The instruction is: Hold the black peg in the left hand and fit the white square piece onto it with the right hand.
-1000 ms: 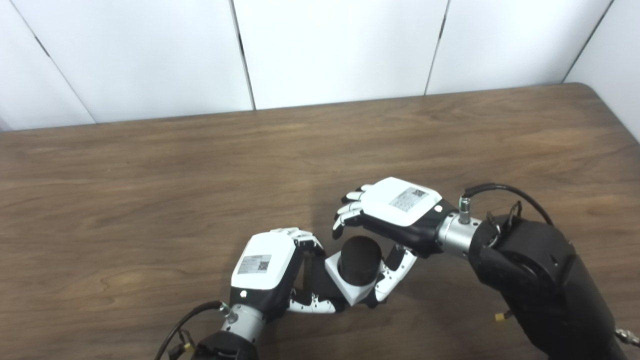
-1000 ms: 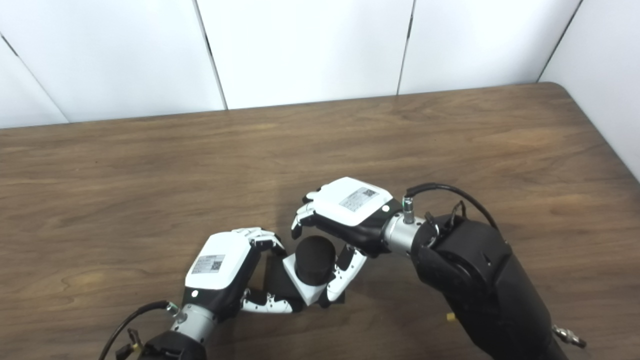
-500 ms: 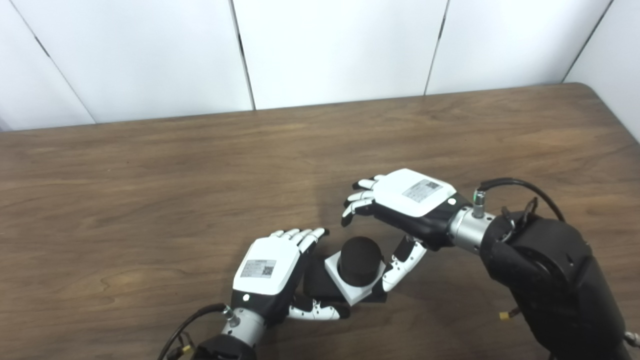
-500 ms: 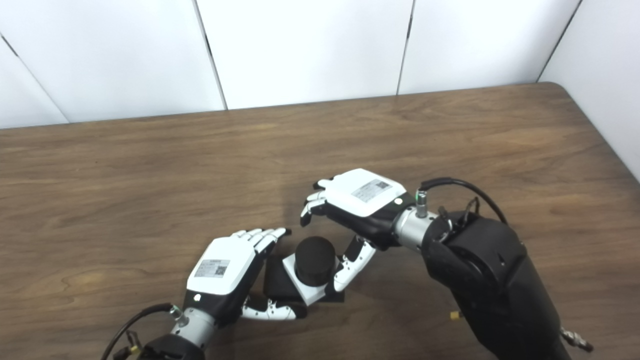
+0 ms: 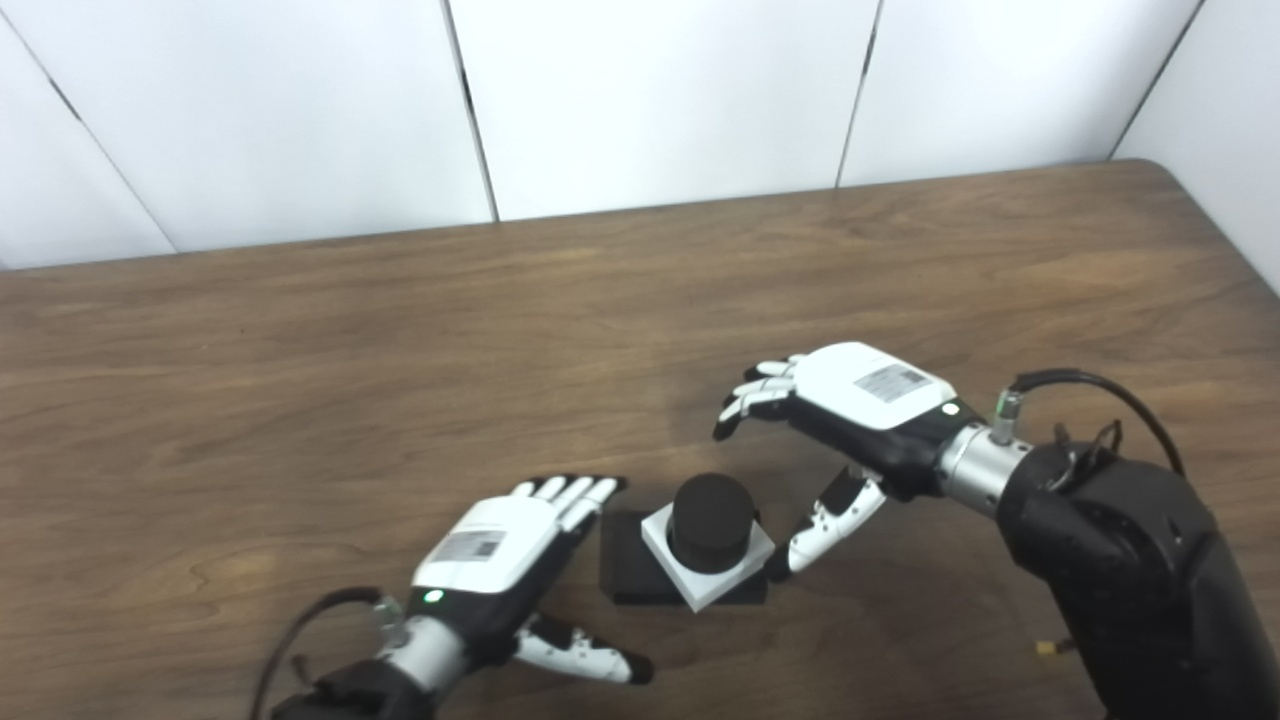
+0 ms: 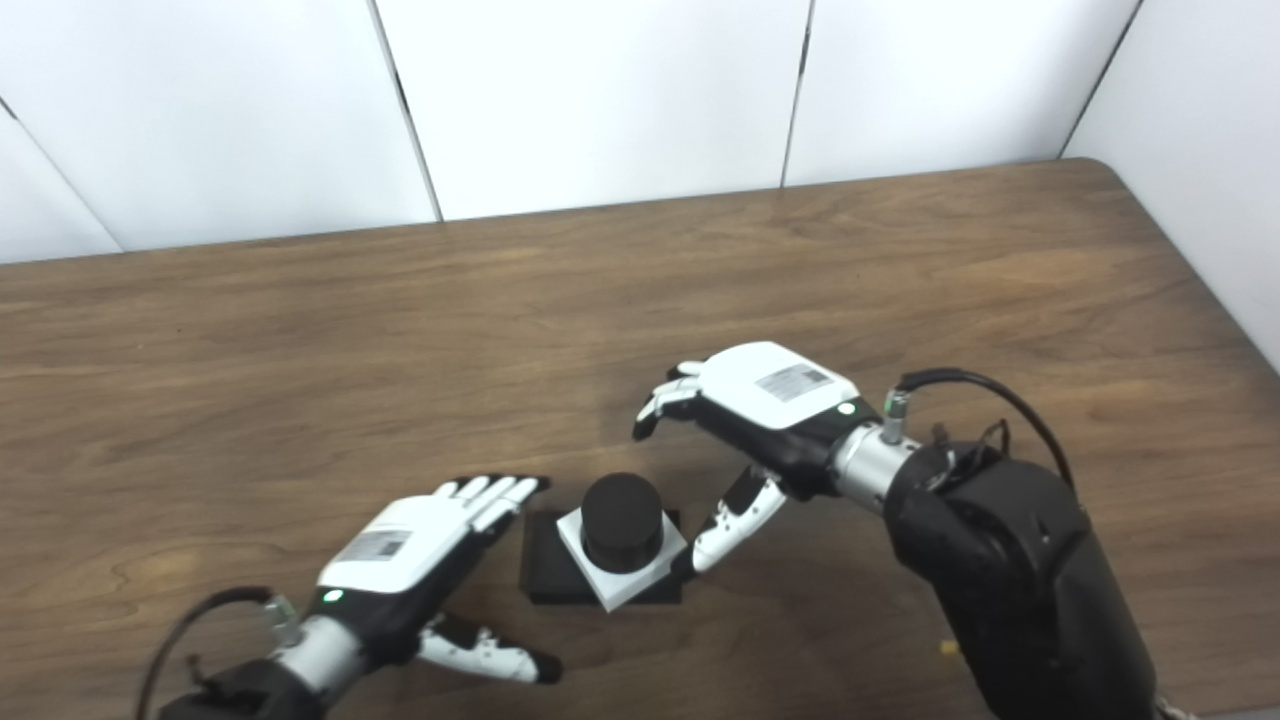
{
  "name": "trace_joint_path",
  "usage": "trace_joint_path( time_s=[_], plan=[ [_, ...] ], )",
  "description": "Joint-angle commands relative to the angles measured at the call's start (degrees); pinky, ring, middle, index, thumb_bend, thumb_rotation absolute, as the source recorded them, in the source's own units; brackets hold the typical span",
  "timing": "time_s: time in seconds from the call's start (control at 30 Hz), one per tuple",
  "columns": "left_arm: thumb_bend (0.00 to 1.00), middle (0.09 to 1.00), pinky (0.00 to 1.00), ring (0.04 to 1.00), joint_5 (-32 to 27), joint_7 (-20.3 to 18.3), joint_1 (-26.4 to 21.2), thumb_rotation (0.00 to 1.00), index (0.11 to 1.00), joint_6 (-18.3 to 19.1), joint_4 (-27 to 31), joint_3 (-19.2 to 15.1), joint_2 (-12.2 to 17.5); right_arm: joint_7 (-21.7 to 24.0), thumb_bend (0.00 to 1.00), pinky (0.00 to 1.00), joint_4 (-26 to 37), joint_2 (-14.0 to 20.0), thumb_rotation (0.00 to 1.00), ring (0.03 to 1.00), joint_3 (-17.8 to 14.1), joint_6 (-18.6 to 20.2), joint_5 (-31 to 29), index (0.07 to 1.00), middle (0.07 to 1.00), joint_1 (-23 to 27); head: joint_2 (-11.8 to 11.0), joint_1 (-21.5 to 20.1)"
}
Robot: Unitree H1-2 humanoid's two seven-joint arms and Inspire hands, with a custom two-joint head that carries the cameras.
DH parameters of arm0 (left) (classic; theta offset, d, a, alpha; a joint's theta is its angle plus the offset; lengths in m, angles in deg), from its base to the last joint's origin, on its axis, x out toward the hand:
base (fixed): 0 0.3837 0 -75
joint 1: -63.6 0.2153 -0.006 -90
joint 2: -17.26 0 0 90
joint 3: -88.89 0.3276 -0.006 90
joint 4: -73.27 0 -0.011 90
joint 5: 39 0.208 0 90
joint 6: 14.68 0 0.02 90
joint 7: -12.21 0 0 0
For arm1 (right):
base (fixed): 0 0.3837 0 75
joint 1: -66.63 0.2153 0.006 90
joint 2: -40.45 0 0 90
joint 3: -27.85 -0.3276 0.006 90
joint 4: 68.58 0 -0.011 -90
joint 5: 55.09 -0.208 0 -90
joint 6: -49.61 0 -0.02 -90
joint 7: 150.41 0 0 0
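Observation:
The black peg [image 5: 710, 520] is a round post on a flat black base [image 5: 628, 570] that rests on the wooden table [image 5: 400, 330]. The white square piece [image 5: 735, 580] sits around the post, turned at an angle to the base. My left hand [image 5: 500, 545] is open, fingers spread, just left of the base and apart from it. My right hand [image 5: 850, 415] is open and held up to the right of the peg, its thumb pointing down close to the white piece's right corner. The same shows in the right eye view: peg [image 6: 620, 520], left hand [image 6: 410, 550], right hand [image 6: 760, 400].
The table's back edge meets a white panelled wall [image 5: 650, 90]. The table's right edge [image 5: 1230, 240] runs close to a side wall. My right forearm [image 5: 1130, 560] fills the lower right corner.
Both hands have let go: the left hand opened and drew back to the left, the right hand lifted and moved right. The peg with the white piece now rests on the table. The camera shifted slightly.

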Motion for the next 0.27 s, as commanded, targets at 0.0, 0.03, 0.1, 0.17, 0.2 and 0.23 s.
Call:
trace_joint_path(
  time_s=[0.0, 0.03, 0.1, 0.17, 0.2, 0.23],
  plan=[
    [1.0, 1.0, 1.0, 1.0, -8.5, 4.9, 1.6, 0.58, 1.0, 0.4, 1.3, -4.4, -1.1, -4.6, 0.82, 0.89, 0.5, -1.8, 0.73, 0.948, -2.7, 2.9, -4.7, 0.851, 0.903, -1.6, 0.0, 0.0],
    [1.0, 1.0, 1.0, 1.0, -13.2, 7.0, 2.4, 0.59, 1.0, -0.1, 1.0, -6.8, -1.9, -6.5, 0.8, 0.87, 0.2, -2.9, 0.81, 0.95, -4.0, 3.7, -7.0, 0.873, 0.918, -3.2, -0.1, -0.1],
    [1.0, 1.0, 0.98, 1.0, -20.3, 10.3, 3.7, 0.62, 1.0, -1.2, 0.2, -10.6, -3.3, -10.3, 0.77, 0.86, -0.4, -5.0, 0.92, 0.959, -6.3, 4.3, -11.0, 0.915, 0.95, -6.2, -0.1, -0.4],
    [0.97, 1.0, 0.96, 1.0, -26.2, 13.9, 4.8, 0.62, 1.0, -2.8, -0.8, -13.8, -4.9, -13.7, 0.74, 0.86, -0.4, -6.6, 0.98, 0.961, -7.7, 4.9, -13.3, 0.946, 0.968, -8.9, -0.2, -0.6],
    [0.92, 1.0, 0.96, 1.0, -28.9, 15.9, 5.3, 0.58, 1.0, -4.1, -1.5, -15.1, -5.7, -15.2, 0.71, 0.87, -0.4, -7.6, 0.99, 0.962, -8.5, 5.4, -15.1, 0.961, 0.978, -10.1, -0.1, -0.7],
    [0.89, 1.0, 0.96, 1.0, -31.3, 18.1, 5.7, 0.58, 1.0, -5.7, -2.4, -16.1, -6.4, -16.8, 0.69, 0.91, -0.3, -8.7, 1.0, 0.97, -9.4, 6.2, -17.0, 0.972, 0.986, -11.0, -0.2, -0.7]
  ],
)
